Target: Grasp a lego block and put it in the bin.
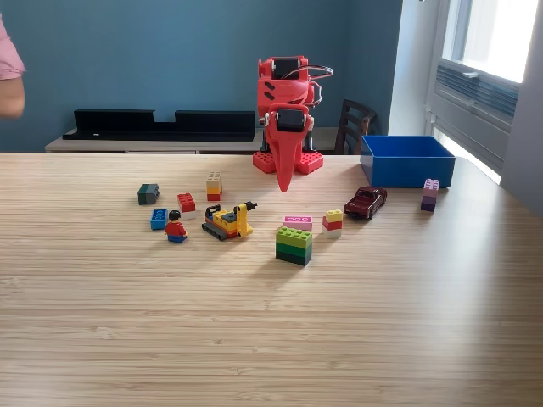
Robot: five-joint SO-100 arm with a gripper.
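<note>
Green stacked block [293, 245] is seen nearest, w/ other bricks scattered behind; bin [406, 160] sits at exterior view's right. Gripper [283, 178] points down, nothing held (open/closed can't be told). Risk: clutter gets knocked during approach.

The red arm [287, 110] sits folded at the table's [271, 339] far edge, gripper [284, 182] pointing down. The blue bin [407, 160] stands at the exterior view's right — a dark red toy car [366, 202] just beside it. Lego blocks lie scattered mid-table — a green stack [293, 245] nearest the camera.
</note>
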